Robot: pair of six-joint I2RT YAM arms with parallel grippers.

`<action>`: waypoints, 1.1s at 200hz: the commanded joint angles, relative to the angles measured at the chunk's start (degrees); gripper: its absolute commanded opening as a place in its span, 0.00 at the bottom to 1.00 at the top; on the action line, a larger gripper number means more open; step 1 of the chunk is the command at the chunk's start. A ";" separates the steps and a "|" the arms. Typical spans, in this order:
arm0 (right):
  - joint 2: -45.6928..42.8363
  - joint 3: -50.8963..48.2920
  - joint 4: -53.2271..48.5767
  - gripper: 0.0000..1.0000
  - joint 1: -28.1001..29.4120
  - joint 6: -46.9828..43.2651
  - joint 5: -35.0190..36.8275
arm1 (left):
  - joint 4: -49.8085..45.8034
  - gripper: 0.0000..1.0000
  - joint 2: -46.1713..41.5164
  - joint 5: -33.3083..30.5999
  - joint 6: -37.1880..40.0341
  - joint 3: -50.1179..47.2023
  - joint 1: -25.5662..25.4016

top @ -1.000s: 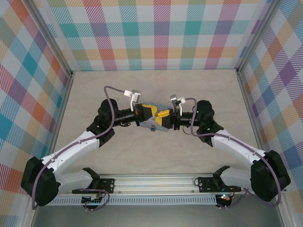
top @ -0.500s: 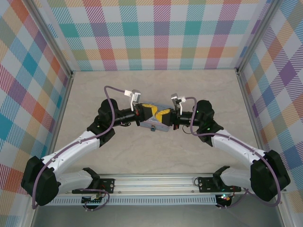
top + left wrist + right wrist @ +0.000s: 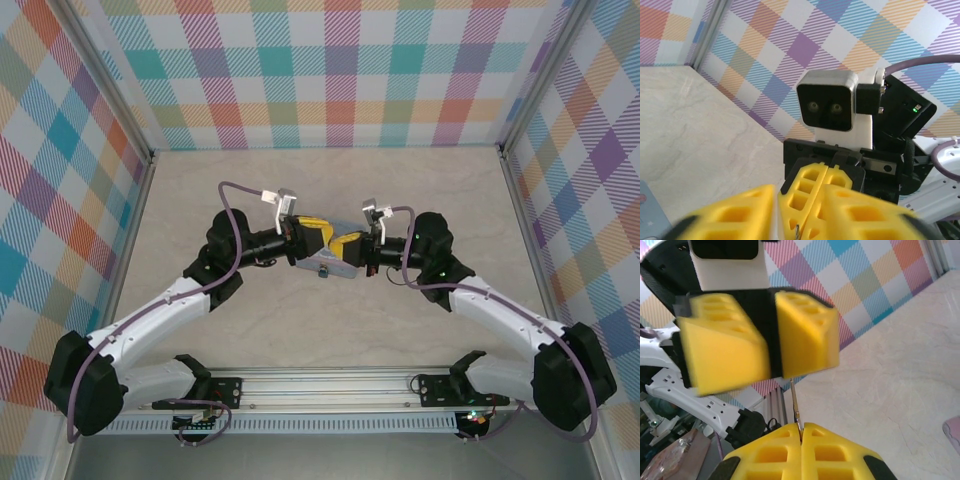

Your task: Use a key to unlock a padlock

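My two grippers meet tip to tip over the middle of the table. In the right wrist view my right gripper is shut on the thin silvery key. The key's shaft runs up to the lower edge of a yellow finger of my left gripper. The left gripper's jaws stand apart with a dark gap between them. From the left wrist, my left gripper is open around the closed tips of my right gripper, and a sliver of the key shows there. From above, the left gripper and right gripper touch. The padlock shows at the tin's front edge.
A pale blue tin lies on the beige table right under the meeting grippers; its corner shows in the left wrist view. Plaid walls close in the back and both sides. The arms' rail runs along the near edge.
The left gripper's jaws have parted and the right gripper has closed on the key. Both grippers stay tip to tip over the tin.
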 commanded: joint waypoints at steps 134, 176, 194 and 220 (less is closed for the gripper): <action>11.60 1.40 -13.56 0.00 -12.27 -7.32 2.75 | -3.55 1.00 2.08 -12.65 4.75 -18.15 0.05; 22.35 8.21 -13.47 0.00 -12.27 -9.80 2.59 | 8.68 1.00 10.69 -10.87 4.29 -20.40 1.85; 26.04 9.61 -11.54 0.00 -12.32 -9.18 2.56 | 11.46 1.00 14.64 -9.68 3.73 -19.65 2.58; 30.57 11.30 -9.42 0.00 -12.27 -7.88 1.27 | 13.54 1.00 19.24 -8.29 3.82 -18.49 2.94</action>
